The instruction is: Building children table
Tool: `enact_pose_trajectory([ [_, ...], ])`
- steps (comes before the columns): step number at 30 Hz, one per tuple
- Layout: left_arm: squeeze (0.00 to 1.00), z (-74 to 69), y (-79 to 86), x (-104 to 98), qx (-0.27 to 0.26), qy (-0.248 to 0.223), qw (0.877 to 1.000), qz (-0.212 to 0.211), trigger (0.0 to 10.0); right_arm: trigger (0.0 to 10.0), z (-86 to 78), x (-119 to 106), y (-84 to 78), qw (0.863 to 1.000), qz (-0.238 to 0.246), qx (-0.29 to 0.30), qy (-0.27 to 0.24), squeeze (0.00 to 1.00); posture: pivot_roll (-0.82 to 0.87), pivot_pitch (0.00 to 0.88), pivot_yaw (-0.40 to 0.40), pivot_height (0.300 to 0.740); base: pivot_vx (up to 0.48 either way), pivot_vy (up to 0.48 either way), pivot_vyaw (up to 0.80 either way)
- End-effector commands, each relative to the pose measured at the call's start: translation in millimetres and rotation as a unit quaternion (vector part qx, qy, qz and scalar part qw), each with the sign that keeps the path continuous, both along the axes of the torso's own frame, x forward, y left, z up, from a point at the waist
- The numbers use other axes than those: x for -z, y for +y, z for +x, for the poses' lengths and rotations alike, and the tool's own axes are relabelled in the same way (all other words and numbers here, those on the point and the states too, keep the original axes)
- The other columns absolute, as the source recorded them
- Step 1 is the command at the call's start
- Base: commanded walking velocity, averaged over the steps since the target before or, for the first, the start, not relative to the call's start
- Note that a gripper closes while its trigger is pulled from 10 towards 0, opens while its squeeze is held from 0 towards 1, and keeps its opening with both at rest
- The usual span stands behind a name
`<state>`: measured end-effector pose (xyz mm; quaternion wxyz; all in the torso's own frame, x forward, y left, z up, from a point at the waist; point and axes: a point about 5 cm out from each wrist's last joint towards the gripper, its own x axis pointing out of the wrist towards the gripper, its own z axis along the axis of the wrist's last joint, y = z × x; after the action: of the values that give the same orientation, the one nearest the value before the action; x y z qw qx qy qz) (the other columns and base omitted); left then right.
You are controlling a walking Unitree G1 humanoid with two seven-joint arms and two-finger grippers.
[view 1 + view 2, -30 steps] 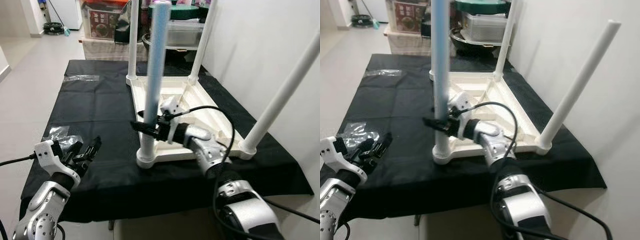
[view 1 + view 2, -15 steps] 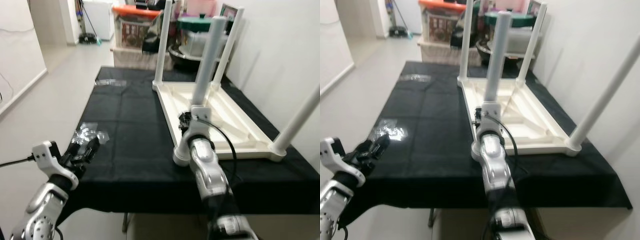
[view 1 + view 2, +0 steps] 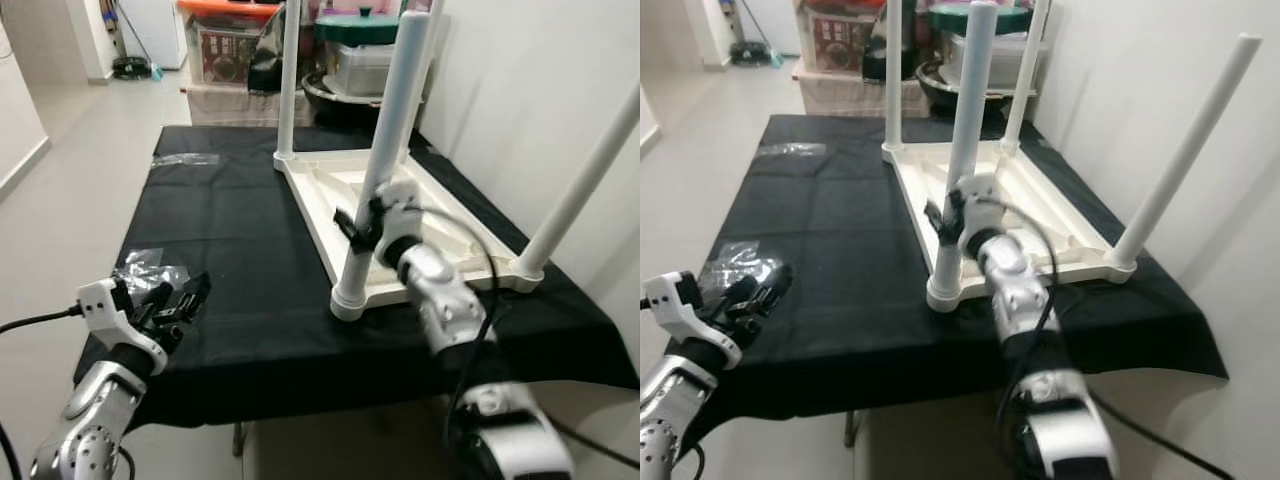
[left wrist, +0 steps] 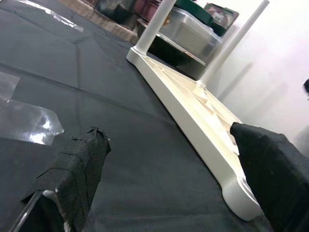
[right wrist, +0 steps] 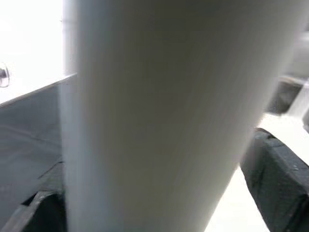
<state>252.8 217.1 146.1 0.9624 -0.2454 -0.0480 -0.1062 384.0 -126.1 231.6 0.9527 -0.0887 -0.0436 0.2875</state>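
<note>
Black-clothed table (image 3: 240, 300) w/ upturned white kids' table (image 3: 420, 235) and clear plastic bags (image 3: 150, 268) on it.

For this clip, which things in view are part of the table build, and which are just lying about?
Part of the job:
- upturned white children's table on the black cloth
- near leg, with the right gripper closed around it
- left gripper, open, hovering at the cloth's near edge

Lying about:
- clear plastic bags
- storage boxes behind

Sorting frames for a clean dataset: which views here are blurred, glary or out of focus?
Right wrist view: the white table leg is too close, soft and washed out. Left wrist view: the left claw's near fingers are soft, with glare on the plastic bag. Left and right eye views: sharp except for the motion-blurred right arm, evenly lit.
</note>
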Motion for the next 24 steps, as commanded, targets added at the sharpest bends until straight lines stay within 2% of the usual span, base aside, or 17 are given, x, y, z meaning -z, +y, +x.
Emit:
enact_pose_trajectory([
  [1, 0.0, -2.8, -2.2, -1.7, 0.016, -0.003, 1.0, -0.001, 10.0, 10.0, -2.6, 1.8, 2.0, 0.998, -0.011, -0.065, 0.008, 0.0, 0.04, 0.0, -0.129, 0.74, 0.0, 0.0, 0.0],
  [2, 0.0, -2.8, -2.2, -1.7, 0.016, -0.003, 1.0, -0.001, 10.0, 10.0, -2.6, 1.8, 2.0, 0.998, -0.011, -0.065, 0.008, 0.0, 0.04, 0.0, -0.129, 0.74, 0.0, 0.0, 0.0],
  [4, 0.0, -5.2, -5.3, -1.2, 0.032, -0.003, 0.999, 0.001, 10.0, 10.0, -4.3, 3.2, -0.9, 0.993, -0.032, -0.11, 0.009, 0.0, 0.05, 0.0, -0.132, 0.74, 0.0, 0.0, 0.0],
  [6, 0.0, -11.2, -14.1, -1.2, 0.078, -0.006, 0.997, 0.022, 10.0, 10.0, -0.6, 12.7, 6.9, 0.985, -0.049, -0.161, 0.031, 0.0, 0.06, 0.0, -0.129, 0.74, 0.0, 0.0, 0.0],
  [7, 0.0, -11.2, -14.1, -1.2, 0.078, -0.006, 0.997, 0.022, 10.0, 10.0, -0.6, 12.7, 6.9, 0.985, -0.049, -0.161, 0.031, 0.0, 0.06, 0.0, -0.129, 0.74, 0.0, 0.0, 0.0],
  [9, 0.0, -16.1, -21.4, -0.1, 0.118, -0.001, 0.992, 0.046, 10.0, 10.0, 0.9, 23.0, 28.9, 0.977, -0.061, -0.199, 0.052, 0.0, 0.06, 0.0, -0.128, 0.74, 0.0, 0.0, 0.0],
  [10, 0.0, -16.1, -21.4, -0.1, 0.118, -0.001, 0.992, 0.046, 10.0, 10.0, 0.9, 23.0, 28.9, 0.977, -0.061, -0.199, 0.052, 0.0, 0.06, 0.0, -0.128, 0.74, 0.0, 0.0, 0.0],
  [12, 0.0, -19.6, -25.5, 3.7, 0.14, 0.012, 0.988, 0.062, 10.0, 10.0, 0.0, 28.0, 45.1, 0.97, -0.063, -0.226, 0.061, 0.0, 0.07, 0.0, -0.124, 0.74, 0.0, 0.0, 0.0],
  [13, 0.0, -23.5, -29.0, 7.4, 0.16, 0.025, 0.984, 0.071, 10.0, 4.6, 0.3, 30.5, 53.1, 0.97, -0.057, -0.226, 0.068, 0.0, 0.07, 0.0, -0.122, 0.74, 0.0, 0.0, 0.0],
  [14, 0.0, -23.5, -29.0, 7.4, 0.16, 0.025, 0.984, 0.071, 10.0, 4.6, 0.3, 30.5, 53.1, 0.97, -0.057, -0.226, 0.068, 0.0, 0.07, 0.0, -0.122, 0.74, 0.0, 0.0, 0.0],
  [16, 0.0, -30.2, -33.4, 11.8, 0.187, 0.039, 0.978, 0.086, 10.0, 0.0, 2.4, 32.7, 60.7, 0.975, -0.043, -0.205, 0.074, 0.0, 0.07, 0.0, -0.117, 0.74, 0.0, 0.0, 0.0],
  [17, 0.0, -30.2, -33.4, 11.8, 0.187, 0.039, 0.978, 0.086, 10.0, 0.0, 2.4, 32.7, 60.7, 0.975, -0.043, -0.205, 0.074, 0.0, 0.07, 0.0, -0.117, 0.74, 0.0, 0.0, 0.0],
  [19, 0.0, -38.5, -35.0, 14.9, 0.212, 0.053, 0.97, 0.102, 10.0, 0.0, 12.1, 33.4, 54.0, 0.992, -0.017, -0.101, 0.079, 0.0, 0.07, 0.0, -0.115, 0.74, 0.0, 0.0, 0.0],
  [20, 0.0, -43.1, -35.5, 17.3, 0.224, 0.06, 0.967, 0.108, 10.0, 0.0, 20.1, 36.7, 41.3, 0.996, -0.004, 0.011, 0.088, 0.0, 0.06, 0.0, -0.111, 0.74, 0.0, 0.0, 0.0],
  [21, 0.0, -45.9, -35.7, 18.8, 0.23, 0.065, 0.965, 0.11, 10.0, 0.0, 24.0, 39.4, 31.7, 0.992, 0.002, 0.086, 0.095, 0.0, 0.06, 0.0, -0.111, 0.74, 0.0, 0.0, 0.0],
  [23, 0.0, -45.9, -35.7, 18.8, 0.23, 0.065, 0.965, 0.11, 10.0, 0.0, 24.0, 39.4, 31.7, 0.992, 0.002, 0.086, 0.095, 0.0, 0.06, 0.0, -0.111, 0.74, 0.0, 0.0, 0.0],
  [24, 0.0, -49.0, -36.8, 21.5, 0.236, 0.071, 0.963, 0.111, 10.0, 0.0, 26.2, 44.5, 14.6, 0.977, 0.019, 0.189, 0.102, 0.0, 0.06, 0.0, -0.11, 0.74, 0.0, 0.0, 0.0],
])
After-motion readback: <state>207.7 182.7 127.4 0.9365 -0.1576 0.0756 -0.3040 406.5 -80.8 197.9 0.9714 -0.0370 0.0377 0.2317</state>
